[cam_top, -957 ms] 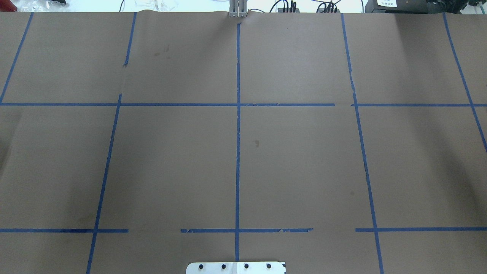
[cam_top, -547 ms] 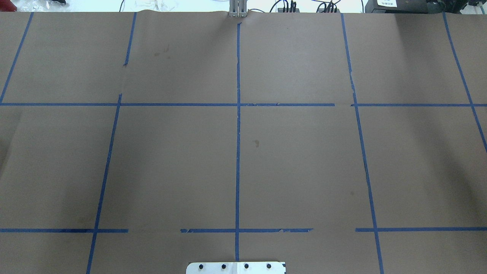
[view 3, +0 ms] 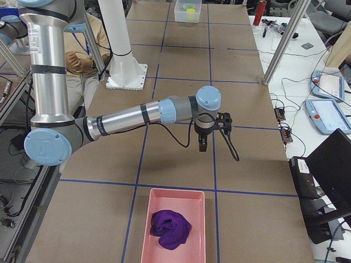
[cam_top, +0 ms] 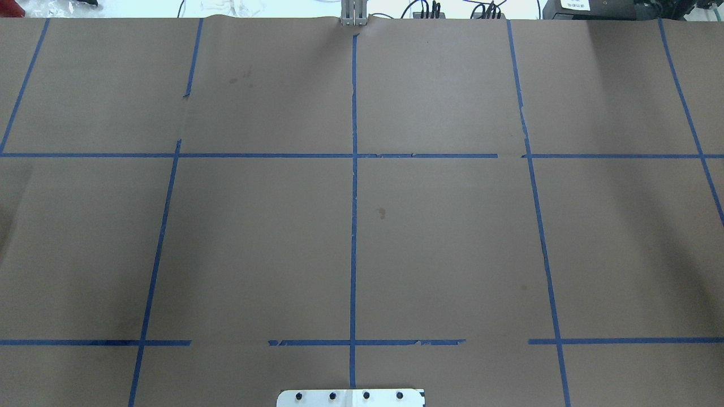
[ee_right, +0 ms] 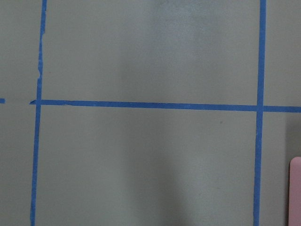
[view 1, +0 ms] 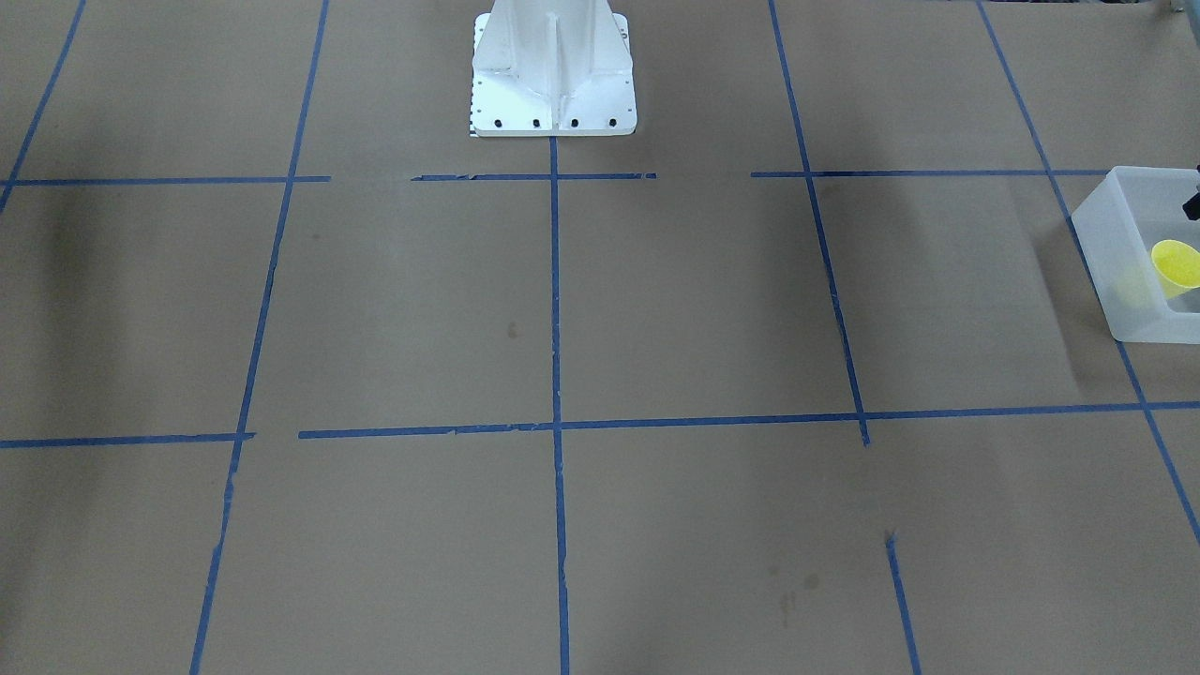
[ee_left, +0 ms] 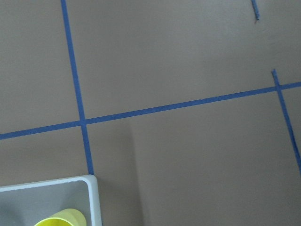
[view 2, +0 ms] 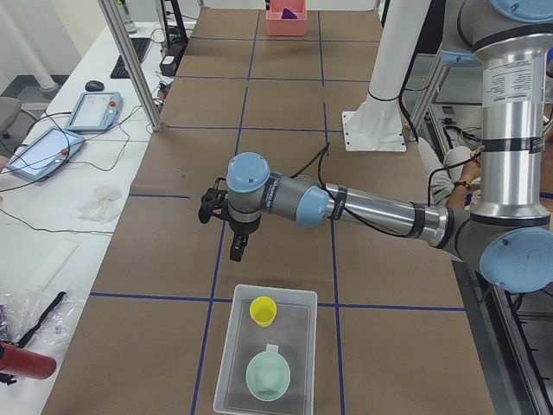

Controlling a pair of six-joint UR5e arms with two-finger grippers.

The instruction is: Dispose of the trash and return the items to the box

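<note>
The frosted white box (view 2: 298,346) stands at the table's left end. The yellow cup (view 2: 263,309) and the mint-green bowl (view 2: 268,376) sit inside it. The box (view 1: 1116,253) and cup (view 1: 1177,262) also show at the front-facing view's right edge, and the left wrist view shows a box corner (ee_left: 91,197) and the cup's rim (ee_left: 61,219). My left gripper (view 2: 235,253) hangs above the paper just past the box's cup end. My right gripper (view 3: 202,147) hangs above the paper short of the pink tray. I cannot tell whether either is open or shut.
A pink tray (view 3: 143,219) at the table's right end holds a crumpled purple cloth (view 3: 171,229); its edge shows in the right wrist view (ee_right: 296,188). Brown paper with blue tape lines (cam_top: 354,226) covers the table. The white robot base (view 1: 551,66) stands at the table's near middle edge.
</note>
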